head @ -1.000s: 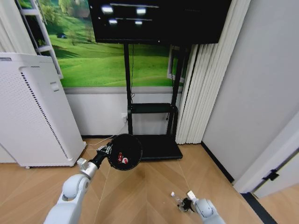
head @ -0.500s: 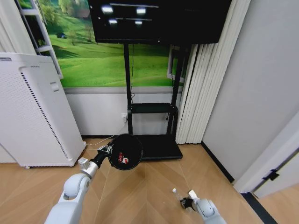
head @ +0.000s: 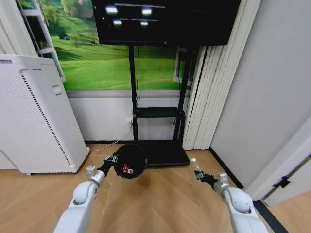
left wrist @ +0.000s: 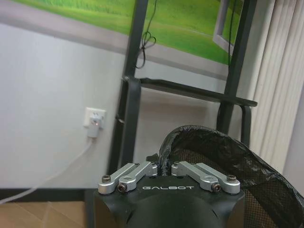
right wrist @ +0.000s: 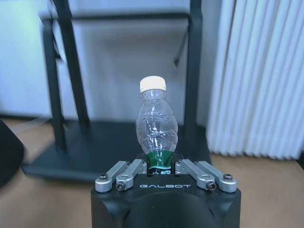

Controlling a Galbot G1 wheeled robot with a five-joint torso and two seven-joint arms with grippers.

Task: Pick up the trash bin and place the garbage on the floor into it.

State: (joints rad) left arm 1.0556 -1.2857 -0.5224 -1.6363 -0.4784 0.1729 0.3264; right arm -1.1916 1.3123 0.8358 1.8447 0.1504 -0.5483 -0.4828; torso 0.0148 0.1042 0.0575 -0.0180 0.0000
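Black mesh trash bin (head: 131, 160) held off the wooden floor (head: 160, 204), its rim pinched in the left gripper (head: 112, 158), red-and-white wrappers (head: 125, 169) inside, right gripper (head: 203, 176) raised beside the TV stand base (head: 167, 153), jaws clamped on the clear bottle (right wrist: 156, 126), cap pointing away.

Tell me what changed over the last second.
The right gripper, shut on the clear plastic bottle, rose from near the floor and swung up and outward to its own side. The left gripper kept holding the trash bin, red wrappers inside.
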